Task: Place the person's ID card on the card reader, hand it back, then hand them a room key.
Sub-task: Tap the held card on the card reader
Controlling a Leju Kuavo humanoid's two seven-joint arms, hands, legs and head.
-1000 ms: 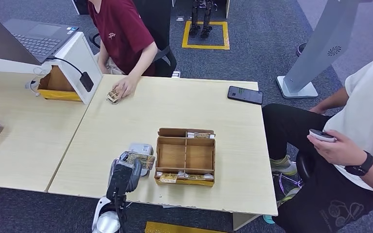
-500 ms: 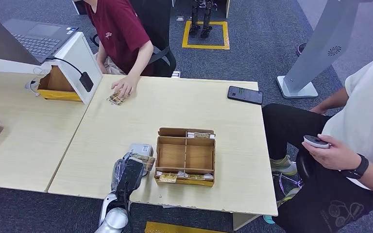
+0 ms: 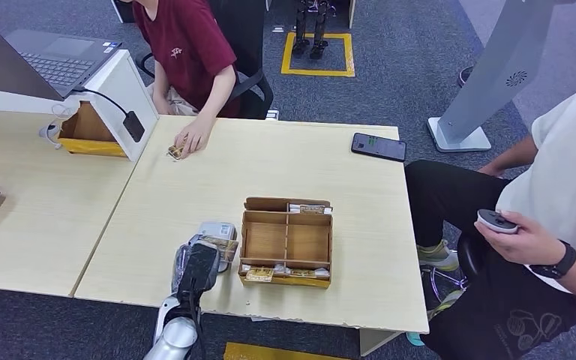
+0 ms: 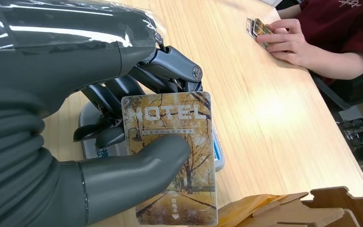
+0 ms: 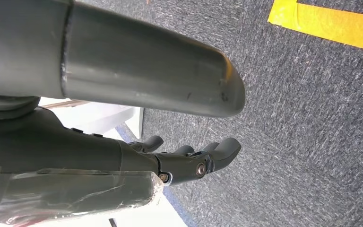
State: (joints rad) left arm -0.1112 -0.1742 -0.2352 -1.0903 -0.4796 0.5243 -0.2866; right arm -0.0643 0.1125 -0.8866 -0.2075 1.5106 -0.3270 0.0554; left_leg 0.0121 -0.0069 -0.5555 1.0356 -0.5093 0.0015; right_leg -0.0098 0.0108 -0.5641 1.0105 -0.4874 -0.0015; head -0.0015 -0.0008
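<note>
Lighting: even, bright overhead indoor light; soft short shadows under the box on my bench (image 3: 195, 187). Glare: white streaks on the plastic cover of my left hand (image 4: 99, 142), a pale sheen on the wood. Focus: head view sharp; my right hand (image 5: 189, 161) slightly soft.

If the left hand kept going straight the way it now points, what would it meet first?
Probably nothing near: the left hand, holding the hotel card, points across bare table towards the person's hand; that comes first, though depth is unclear.
</note>
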